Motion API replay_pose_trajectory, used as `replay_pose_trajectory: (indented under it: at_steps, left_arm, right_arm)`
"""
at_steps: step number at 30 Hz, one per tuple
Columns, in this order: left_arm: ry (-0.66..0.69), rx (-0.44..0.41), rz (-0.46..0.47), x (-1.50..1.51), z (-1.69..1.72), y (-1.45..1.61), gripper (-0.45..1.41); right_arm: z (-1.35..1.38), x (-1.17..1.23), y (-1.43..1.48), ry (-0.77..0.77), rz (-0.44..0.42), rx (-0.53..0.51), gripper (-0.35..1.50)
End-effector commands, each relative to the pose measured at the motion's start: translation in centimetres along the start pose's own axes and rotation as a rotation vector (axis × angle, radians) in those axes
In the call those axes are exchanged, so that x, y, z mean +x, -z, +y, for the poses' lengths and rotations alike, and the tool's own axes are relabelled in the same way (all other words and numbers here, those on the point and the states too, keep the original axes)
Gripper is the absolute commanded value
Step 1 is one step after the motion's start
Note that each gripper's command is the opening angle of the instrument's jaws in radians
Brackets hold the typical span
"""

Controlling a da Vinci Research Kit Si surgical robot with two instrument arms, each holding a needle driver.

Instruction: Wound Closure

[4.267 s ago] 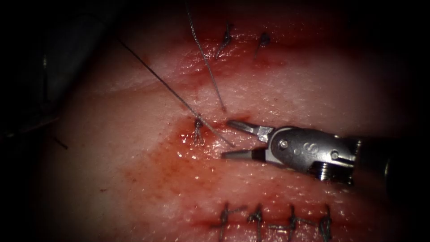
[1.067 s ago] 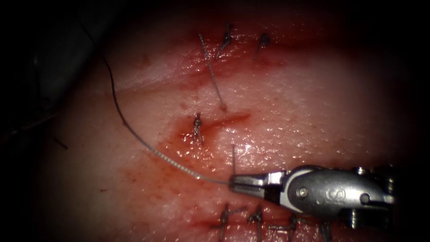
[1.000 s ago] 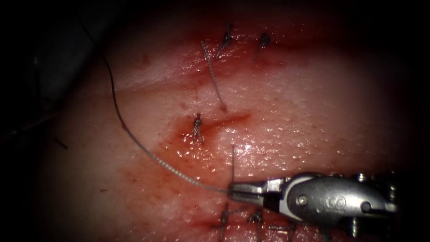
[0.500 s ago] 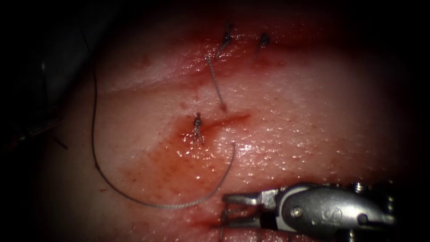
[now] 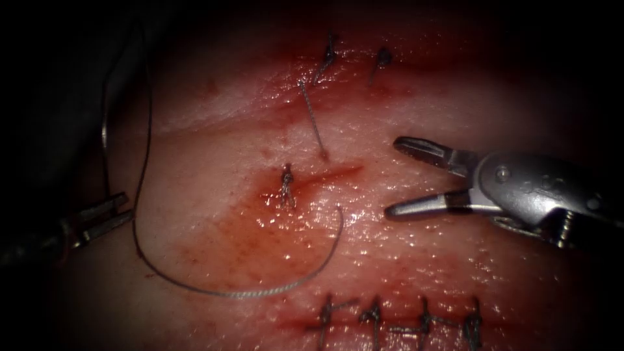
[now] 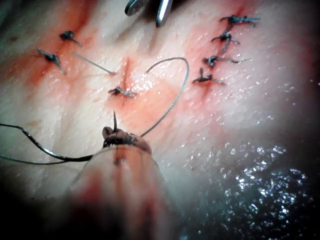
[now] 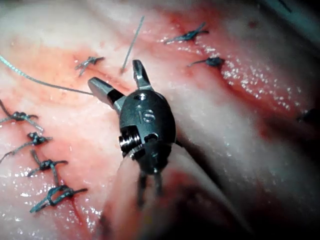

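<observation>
Okay, endoscope view: right tool [image 5: 392, 177] hangs over the tissue [image 5: 422, 260] right of the cut [image 5: 338, 172], jaws wide apart, holding nothing. Left tool [image 5: 97, 218] sits at the far left edge in the dark, and the thread [image 5: 227, 294] passes right by its tip; whether it grips the thread can't be told. The thread runs down the left side, curves along the tissue and goes into it right of the knot [image 5: 286, 185]. A cut end [image 5: 312, 120] lies above the cut, one end going into the skin just short of it. Stitch row [image 5: 374, 315] is nearer the camera, top stitches [image 5: 330, 55] farther off. Red fluid [image 5: 260, 221] surrounds the knot. Can't tell where the needle is.

Left wrist view: left tool [image 6: 125, 150] is close and blurred. The thread [image 6: 175, 100] arcs from its tip out over the tissue, and another strand leaves the tip the other way. A short dark spike [image 6: 114, 120] stands at the tip; can't tell what it is. The knot [image 6: 120, 91] and stitch row [image 6: 220, 55] are visible, with the right tool's [image 6: 149, 10] tips at the edge.

Right wrist view: right tool [image 7: 117, 75] has its jaws spread and empty, just above the tissue. The thread [image 7: 30, 75] lies near one jaw, not touching it. The knot [image 7: 87, 62] and cut end [image 7: 132, 42] lie just beyond the tips, the stitch row [image 7: 40, 165] off to the side.
</observation>
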Motion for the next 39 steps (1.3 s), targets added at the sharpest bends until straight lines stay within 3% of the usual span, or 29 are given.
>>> replay_pose_trajectory:
  at_steps: [1, 3, 6, 10, 16, 18, 20, 21, 22, 23, 27, 32, 39]
  left_arm:
    - [0.003, -0.002, 0.001, -0.01, 0.02, -0.04, -0.45]
    - [0.008, -0.007, 0.003, -0.02, 0.00, 0.00, -0.45]
    - [0.009, -0.010, 0.002, -0.03, -0.03, 0.02, -0.45]
    - [0.008, -0.008, 0.002, -0.03, -0.02, 0.01, -0.45]
    - [0.008, -0.009, 0.002, -0.04, -0.02, 0.01, -0.45]
    - [0.008, -0.009, 0.003, -0.04, -0.02, 0.02, -0.45]
    - [0.007, -0.010, 0.003, -0.05, -0.02, 0.02, -0.45]
    - [0.007, -0.010, 0.003, -0.05, -0.02, 0.03, -0.45]
    - [0.007, -0.010, 0.003, -0.05, -0.02, 0.03, -0.45]
    - [0.007, -0.010, 0.003, -0.06, -0.02, 0.03, -0.45]
    - [0.012, -0.011, 0.004, -0.07, -0.03, 0.03, -0.45]
    - [0.018, -0.010, 0.004, -0.09, -0.06, -0.02, -0.45]
    - [0.018, -0.005, 0.002, -0.10, -0.04, -0.06, -0.45]
  right_arm:
    - [0.05, -0.01, -0.26, -0.052, -0.002, -0.012, 0.86]
    - [0.13, -0.03, -0.43, -0.150, -0.010, -0.036, 0.88]
    - [0.19, -0.07, -0.66, -0.257, -0.045, -0.063, 1.06]
    - [0.23, -0.15, -0.90, -0.301, -0.103, -0.068, 0.96]
    - [0.24, -0.19, -1.17, -0.312, -0.096, -0.059, 0.88]
    - [0.22, -0.19, -1.22, -0.313, -0.094, -0.047, 0.68]
    - [0.21, -0.18, -1.25, -0.314, -0.093, -0.042, 0.29]
    - [0.20, -0.17, -1.26, -0.315, -0.093, -0.039, 0.22]
    - [0.19, -0.15, -1.26, -0.316, -0.093, -0.037, -0.20]
    - [0.18, -0.14, -1.26, -0.311, -0.093, -0.028, -0.35]
    - [0.14, -0.07, -1.17, -0.241, -0.071, -0.013, -0.35]
    - [0.09, 0.10, -0.96, -0.211, 0.049, 0.019, -0.35]
    - [0.04, 0.26, -0.84, -0.152, 0.099, 0.024, -0.35]
